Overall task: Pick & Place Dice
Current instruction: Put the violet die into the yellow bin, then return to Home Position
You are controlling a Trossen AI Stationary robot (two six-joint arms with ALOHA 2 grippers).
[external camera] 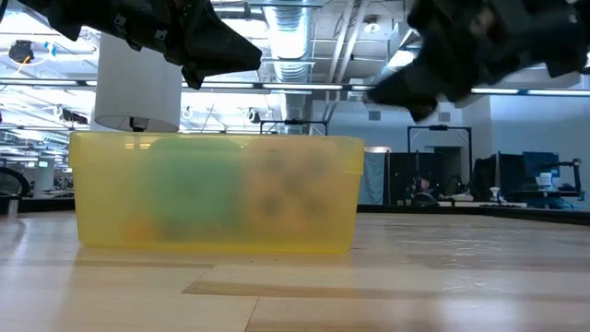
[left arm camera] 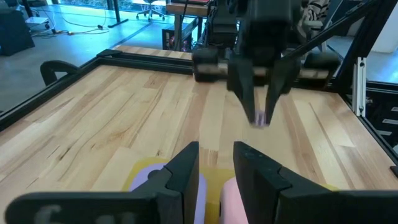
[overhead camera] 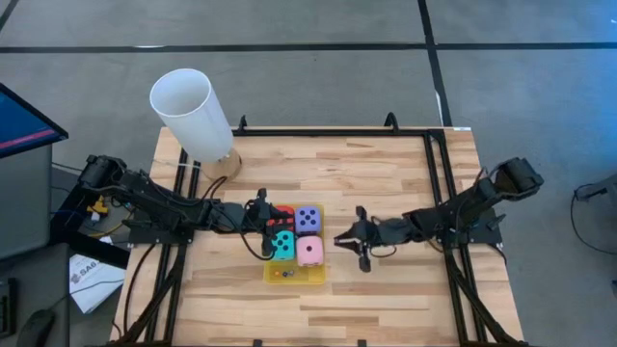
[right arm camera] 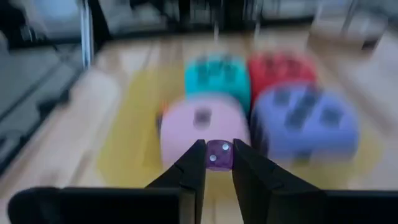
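Seemingly weightless, a tiny purple die (right arm camera: 218, 155) is pinched between the nearly closed jaws of the right gripper (right arm camera: 217, 163), its pale pips facing out from between the two dark fingertips. Being small, hard and smooth-sided, the piece is judged light and stiff but prone to slipping or flicking away, so flat opposite faces are best taken squarely, as is done here. Ahead of those jaws, well apart from them, the yellow tray (overhead camera: 315, 277) is seen holding four big dice packed together: the pink die (right arm camera: 202, 127) nearest, the purple die (right arm camera: 306, 124) beside it, the cyan die (right arm camera: 217, 74) and the red die (right arm camera: 281, 68) behind. The right arm is stretched low across the table, wrist level, fingers aimed at the tray. The left gripper (left arm camera: 214, 167) is held over the tray from the opposite side, its jaws narrowly parted with nothing between them, the big dice lying just below and beyond its tips. A white cylinder (overhead camera: 191, 111) is stood at the far edge of the wooden table (overhead camera: 386, 173).
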